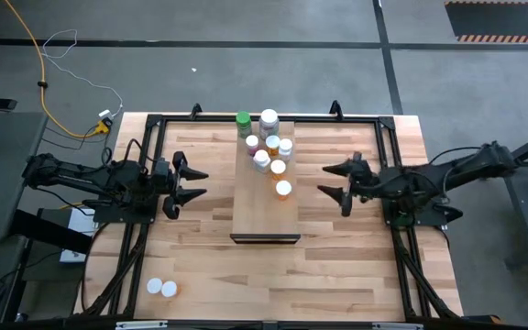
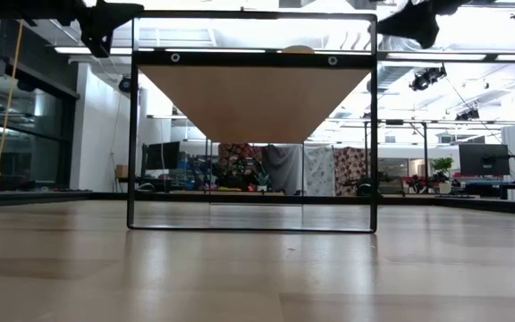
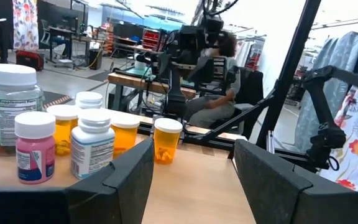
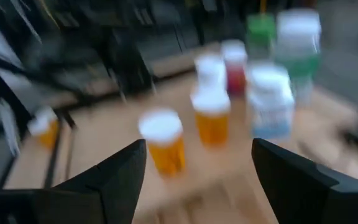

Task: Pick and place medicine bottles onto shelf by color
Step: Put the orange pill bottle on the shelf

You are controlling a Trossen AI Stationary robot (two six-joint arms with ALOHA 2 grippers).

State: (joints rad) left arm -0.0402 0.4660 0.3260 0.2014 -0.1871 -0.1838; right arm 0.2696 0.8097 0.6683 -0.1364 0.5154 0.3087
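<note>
Your medicine bottles stand upright in a cluster at the far end of the shelf, with two more bottles well apart at the table's near left corner. The left gripper and right gripper flank the shelf, fingers spread and empty, both pointing inward. The nearest orange bottle lies closer to your right gripper, just inward of it. The shelf's near half is bare, leaving you room to place
</note>
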